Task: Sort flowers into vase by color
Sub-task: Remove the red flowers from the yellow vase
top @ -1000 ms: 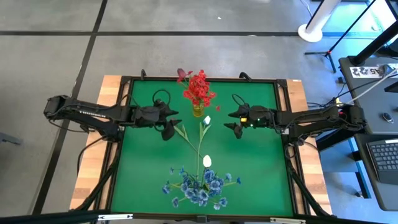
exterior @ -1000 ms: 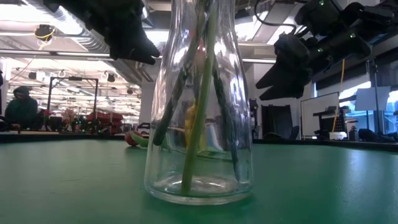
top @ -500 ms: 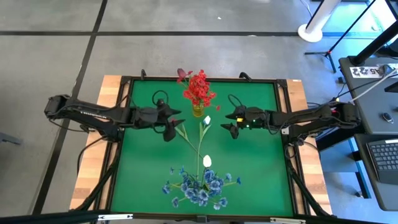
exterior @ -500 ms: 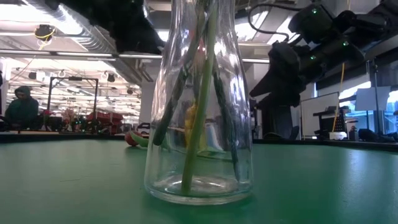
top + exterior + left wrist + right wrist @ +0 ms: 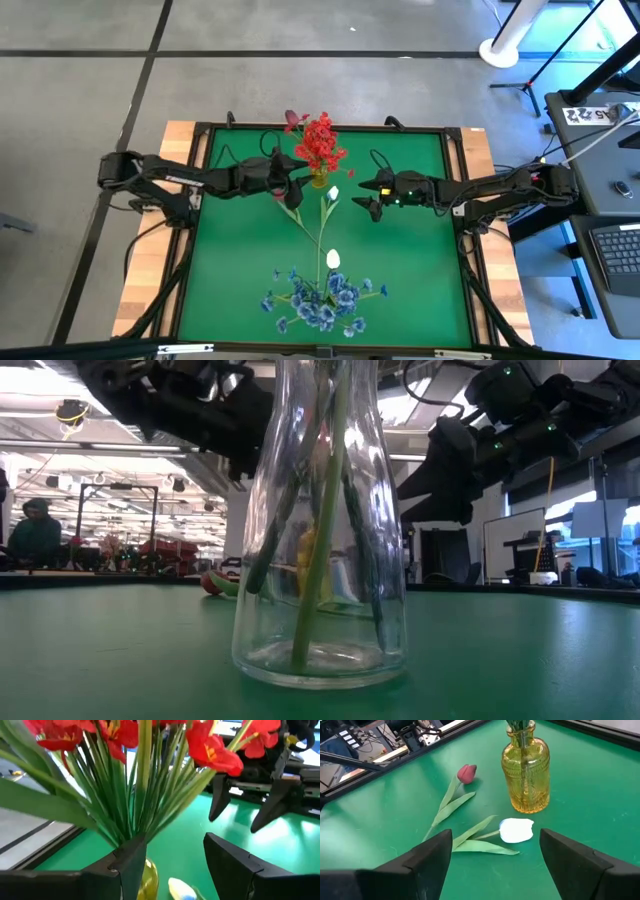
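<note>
Red blooms already stand in the yellow glass vase at the table's far middle, and your left gripper sits just beside them with its fingers spread, holding nothing. Your right gripper hovers near the vase's other side — also parted and empty. One white bud lies on the green mat just beside the vase, and a dark red rosebud lies a little farther off; blue clusters stand in a clear glass vase at the near edge. These look light, with thin bendy stems and soft leaves — likely to slip or flop. Pinch the bare stem just under the head, not the leaf.
</note>
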